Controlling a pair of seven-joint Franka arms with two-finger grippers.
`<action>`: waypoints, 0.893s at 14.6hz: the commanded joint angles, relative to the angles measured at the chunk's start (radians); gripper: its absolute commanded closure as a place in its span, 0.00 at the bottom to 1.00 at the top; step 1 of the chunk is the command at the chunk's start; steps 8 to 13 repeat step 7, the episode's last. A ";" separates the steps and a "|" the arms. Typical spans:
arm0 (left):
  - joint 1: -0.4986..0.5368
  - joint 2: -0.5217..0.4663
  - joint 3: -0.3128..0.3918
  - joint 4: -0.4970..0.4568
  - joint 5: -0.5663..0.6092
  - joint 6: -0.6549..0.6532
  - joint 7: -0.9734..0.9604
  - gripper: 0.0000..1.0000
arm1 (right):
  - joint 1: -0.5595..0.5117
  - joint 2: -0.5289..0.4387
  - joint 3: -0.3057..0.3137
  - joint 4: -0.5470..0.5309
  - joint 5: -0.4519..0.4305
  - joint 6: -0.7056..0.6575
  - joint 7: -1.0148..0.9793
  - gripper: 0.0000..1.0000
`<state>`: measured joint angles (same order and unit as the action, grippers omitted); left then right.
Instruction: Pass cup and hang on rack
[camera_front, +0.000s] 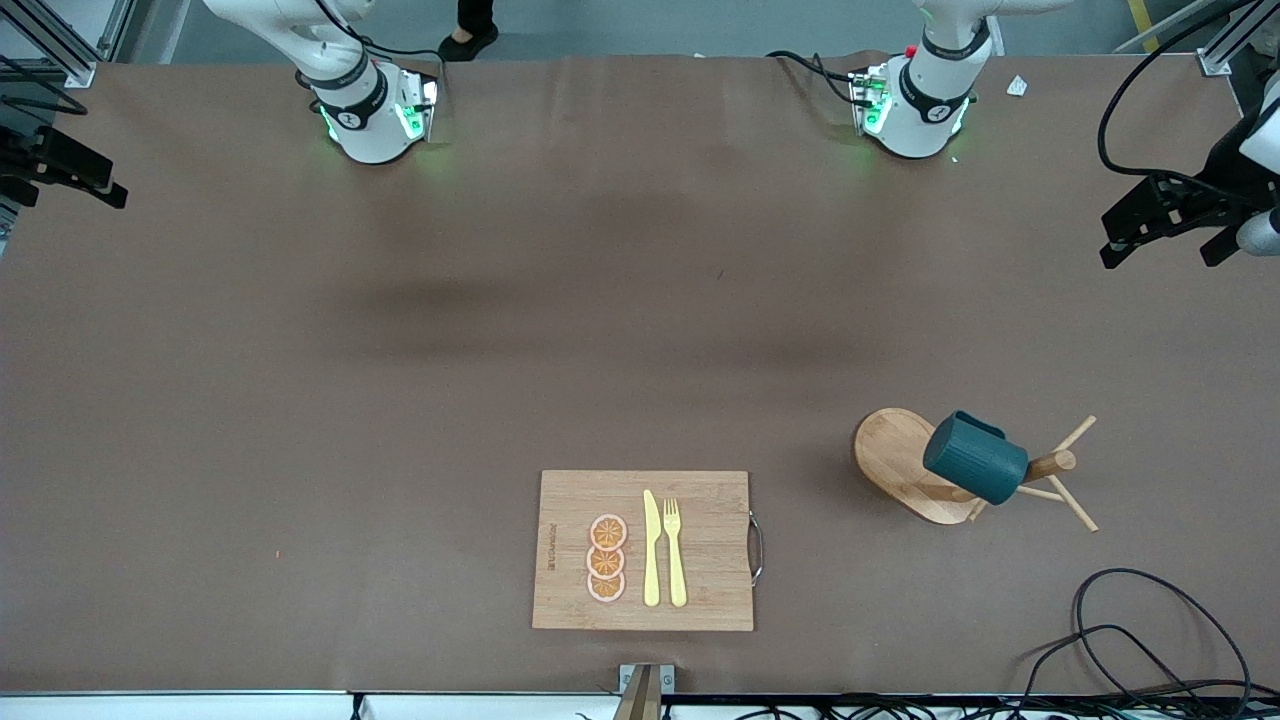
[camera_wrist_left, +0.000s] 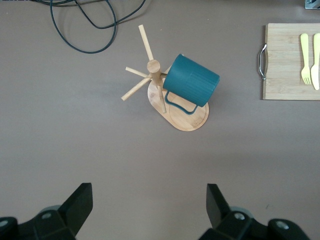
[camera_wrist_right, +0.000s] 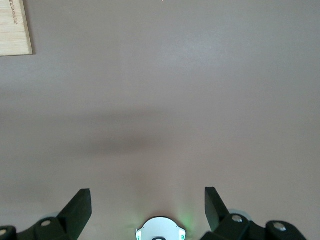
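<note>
A dark teal ribbed cylindrical mug (camera_wrist_left: 191, 80) hangs tilted with its mouth over a peg of the light wooden mug tree (camera_wrist_left: 159, 85), seemingly secure. Both empty grippers, left (camera_wrist_left: 149, 206) and right (camera_wrist_right: 148, 207), hover high, fingers spread. Task looks complete.

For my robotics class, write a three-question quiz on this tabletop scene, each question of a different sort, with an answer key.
1. True or false: the cup hangs on the rack.
2. Multiple choice: what lies on the cutting board? A) a spoon only B) orange slices, a knife and a fork C) nothing.
3. Fill in: the left pincer and the right pincer both have their fingers ____.

Key: 1 true, it hangs with its mouth over a peg. 2 B. 3 open, and neither holds anything.
</note>
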<state>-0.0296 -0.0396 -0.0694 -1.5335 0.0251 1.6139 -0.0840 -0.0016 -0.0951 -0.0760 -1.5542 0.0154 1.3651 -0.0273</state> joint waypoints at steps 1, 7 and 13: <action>-0.015 0.010 0.011 0.021 0.021 -0.017 0.015 0.00 | 0.006 -0.026 -0.002 -0.026 -0.002 0.006 0.012 0.00; -0.010 0.010 0.011 0.023 0.021 -0.017 0.017 0.00 | 0.006 -0.026 -0.002 -0.027 -0.002 0.006 -0.014 0.00; -0.010 0.010 0.011 0.023 0.021 -0.017 0.017 0.00 | 0.006 -0.026 -0.002 -0.027 -0.002 0.006 -0.014 0.00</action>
